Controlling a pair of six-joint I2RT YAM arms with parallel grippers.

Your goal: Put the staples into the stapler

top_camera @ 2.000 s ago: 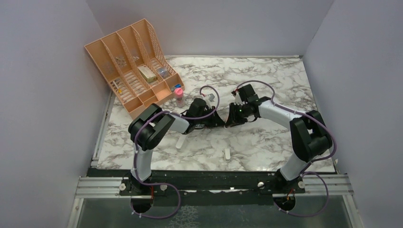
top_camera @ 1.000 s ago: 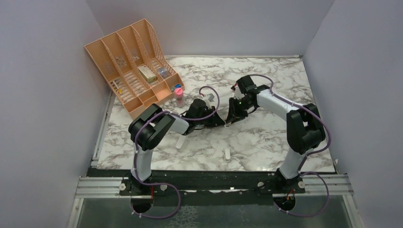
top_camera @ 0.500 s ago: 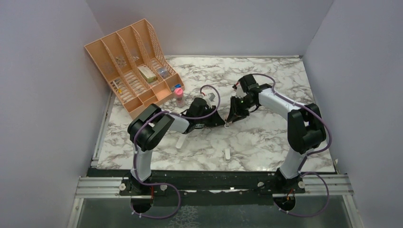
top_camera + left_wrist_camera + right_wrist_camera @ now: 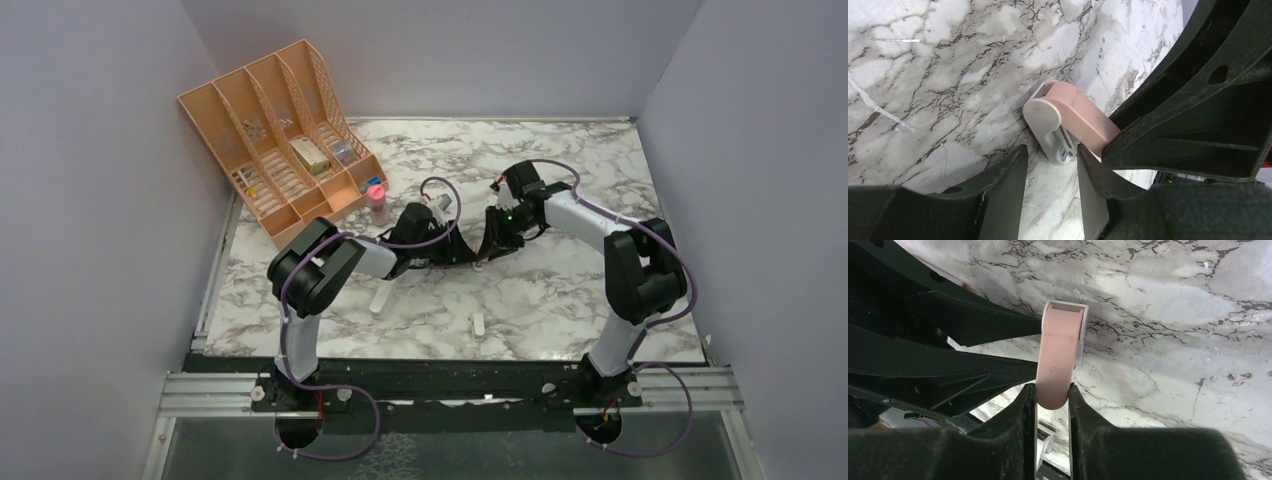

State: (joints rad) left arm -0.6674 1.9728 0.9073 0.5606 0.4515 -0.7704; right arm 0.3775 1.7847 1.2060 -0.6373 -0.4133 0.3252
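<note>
The stapler (image 4: 1060, 355) has a pink top arm and a white base (image 4: 1045, 120). It lies mid-table between both grippers and is mostly hidden in the top view (image 4: 478, 263). My right gripper (image 4: 1053, 392) is shut on the rounded end of the pink arm. My left gripper (image 4: 1050, 160) is open. Its fingertips stand on either side of the white base's end, with a gap on the left. In the top view the left gripper (image 4: 462, 256) and right gripper (image 4: 488, 248) meet tip to tip. I see no staples tray or red-and-white sleeve clearly.
An orange desk organiser (image 4: 270, 130) stands at the back left, holding a yellowish box (image 4: 310, 157) and a small greyish item (image 4: 343, 152). A pink-capped bottle (image 4: 377, 200) stands in front of it. Two small pale strips (image 4: 378, 300) (image 4: 478, 323) lie near the front.
My right gripper has drawn slightly back and to the right, still on the stapler. My left wrist has stayed in place. Nothing else has moved.
</note>
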